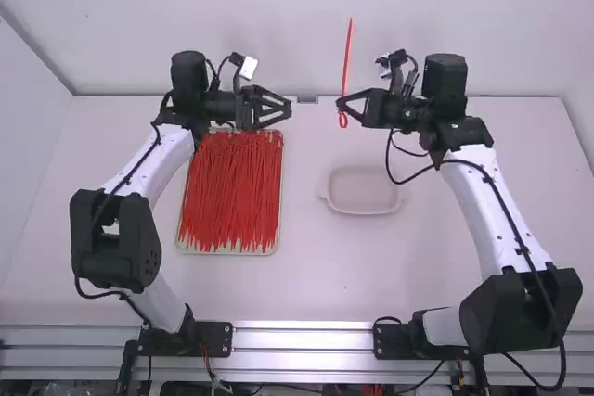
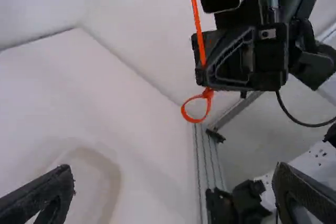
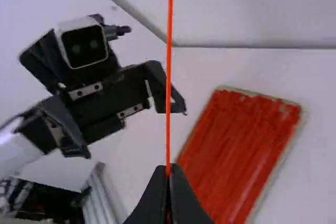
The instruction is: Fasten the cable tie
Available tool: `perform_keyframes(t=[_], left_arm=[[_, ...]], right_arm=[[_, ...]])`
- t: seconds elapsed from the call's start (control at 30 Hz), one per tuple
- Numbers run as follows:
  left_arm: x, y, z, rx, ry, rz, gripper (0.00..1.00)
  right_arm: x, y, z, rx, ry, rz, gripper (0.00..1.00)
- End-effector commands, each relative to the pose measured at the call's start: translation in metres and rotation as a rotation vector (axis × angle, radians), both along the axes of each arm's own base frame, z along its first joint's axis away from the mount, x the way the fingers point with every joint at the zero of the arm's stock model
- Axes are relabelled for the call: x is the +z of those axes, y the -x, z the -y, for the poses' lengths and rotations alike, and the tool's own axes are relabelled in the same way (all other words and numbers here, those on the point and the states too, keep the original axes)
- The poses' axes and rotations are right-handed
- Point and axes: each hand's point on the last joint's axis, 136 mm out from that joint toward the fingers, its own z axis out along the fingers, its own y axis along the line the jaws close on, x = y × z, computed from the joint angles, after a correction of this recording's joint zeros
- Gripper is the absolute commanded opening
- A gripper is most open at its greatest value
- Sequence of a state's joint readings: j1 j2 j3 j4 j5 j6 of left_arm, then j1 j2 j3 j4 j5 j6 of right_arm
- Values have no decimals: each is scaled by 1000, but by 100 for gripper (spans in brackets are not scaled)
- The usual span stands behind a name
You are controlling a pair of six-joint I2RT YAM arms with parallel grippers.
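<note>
A red cable tie (image 1: 346,67) stands upright in the air at the back of the table, its long tail pointing up and a small closed loop (image 1: 342,119) hanging below. My right gripper (image 1: 350,105) is shut on the tie just above the loop; in the right wrist view the tie (image 3: 170,72) rises from between the closed fingers (image 3: 157,195). My left gripper (image 1: 286,107) is open and holds nothing, a short way left of the tie and facing it. In the left wrist view the loop (image 2: 197,107) hangs under the right gripper (image 2: 202,69).
A tray (image 1: 272,249) heaped with a great many red cable ties (image 1: 232,190) lies left of the middle, under the left arm. A shallow white dish (image 1: 362,191) sits right of it, below the right gripper. The white back wall stands close behind both grippers.
</note>
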State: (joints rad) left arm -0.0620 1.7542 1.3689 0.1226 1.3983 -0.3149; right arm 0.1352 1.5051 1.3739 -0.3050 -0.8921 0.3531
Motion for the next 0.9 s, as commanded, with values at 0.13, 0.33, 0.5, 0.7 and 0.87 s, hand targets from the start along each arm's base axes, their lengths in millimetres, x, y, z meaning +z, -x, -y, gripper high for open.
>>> perform_keyframes(t=[0.13,0.33,0.5,0.7,0.87], left_arm=[[-44,-9,-10,109,-191,113,99],[-74,-6,-19,155,-310,34,99],[-85,6,-20,116,-356,55,99],[-93,7,-28,137,-383,6,99],[-95,10,-27,131,-383,-12,99]], right_arm=[[-58,-16,21,-134,190,27,0],[-108,-22,37,-247,231,-17,0],[-151,-21,48,-344,233,-50,0],[-201,-8,69,-463,276,-110,0],[-229,5,80,-513,315,-132,0]])
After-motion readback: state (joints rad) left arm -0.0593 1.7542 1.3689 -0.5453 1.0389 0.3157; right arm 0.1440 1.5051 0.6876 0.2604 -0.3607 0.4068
